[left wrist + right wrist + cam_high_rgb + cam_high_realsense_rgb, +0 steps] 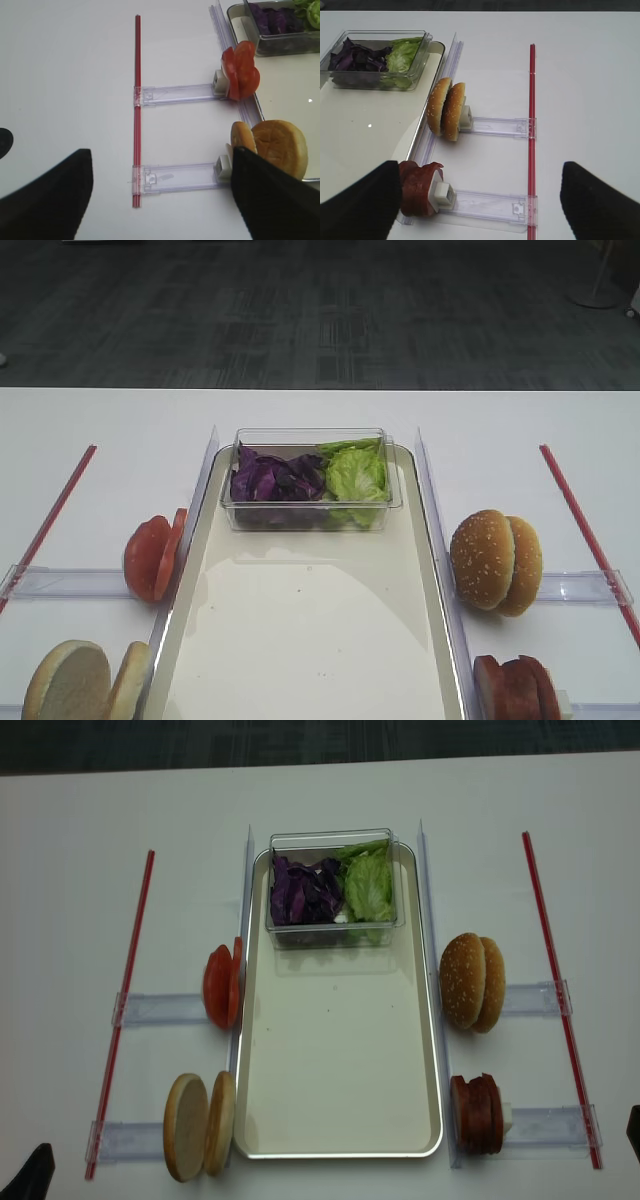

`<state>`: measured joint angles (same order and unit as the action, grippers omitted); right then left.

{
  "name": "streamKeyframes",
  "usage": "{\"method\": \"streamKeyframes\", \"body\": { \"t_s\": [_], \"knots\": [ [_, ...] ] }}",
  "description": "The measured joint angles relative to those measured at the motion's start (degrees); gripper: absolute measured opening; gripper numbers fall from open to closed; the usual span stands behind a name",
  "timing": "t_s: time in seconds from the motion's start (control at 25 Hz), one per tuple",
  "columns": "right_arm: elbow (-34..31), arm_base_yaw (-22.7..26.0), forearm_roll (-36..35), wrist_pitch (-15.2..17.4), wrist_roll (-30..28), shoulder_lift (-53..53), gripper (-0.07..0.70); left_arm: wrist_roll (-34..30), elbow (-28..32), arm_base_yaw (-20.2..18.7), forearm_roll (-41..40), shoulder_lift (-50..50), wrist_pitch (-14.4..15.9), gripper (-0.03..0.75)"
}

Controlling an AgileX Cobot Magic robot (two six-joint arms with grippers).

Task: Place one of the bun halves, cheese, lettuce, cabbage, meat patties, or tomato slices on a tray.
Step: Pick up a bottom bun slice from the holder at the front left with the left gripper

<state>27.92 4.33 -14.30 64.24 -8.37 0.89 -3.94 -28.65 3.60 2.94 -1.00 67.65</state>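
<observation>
The cream tray [300, 640] lies in the middle, bare at the front. Purple cabbage [275, 480] and green lettuce [355, 477] fill a clear box at its far end. Left of the tray, tomato slices [152, 558] and bun halves [85, 680] stand on edge. Meat patties [515, 688] stand at its right. Cheese is out of view. My left gripper [160, 200] hangs open above the table, its right finger [270, 200] in front of the bun halves [277, 145]. My right gripper [480, 205] is open and empty, its left finger [360, 205] beside the patties [420, 187].
Sesame buns [497, 562] stand on edge right of the tray. Each food stack rests on a clear plastic rail [150, 1010]. Red strips [50, 510] [585, 530] run along both outer sides. The clear box [310, 515] sits inside the tray.
</observation>
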Motion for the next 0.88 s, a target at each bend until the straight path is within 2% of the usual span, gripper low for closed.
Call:
{"method": "streamKeyframes", "body": {
  "t_s": [0.88],
  "knots": [
    [0.00,0.00,0.00,0.00,0.00,0.00,0.657,0.00,0.00,0.00,0.00,0.00,0.00,0.538]
  ]
}}
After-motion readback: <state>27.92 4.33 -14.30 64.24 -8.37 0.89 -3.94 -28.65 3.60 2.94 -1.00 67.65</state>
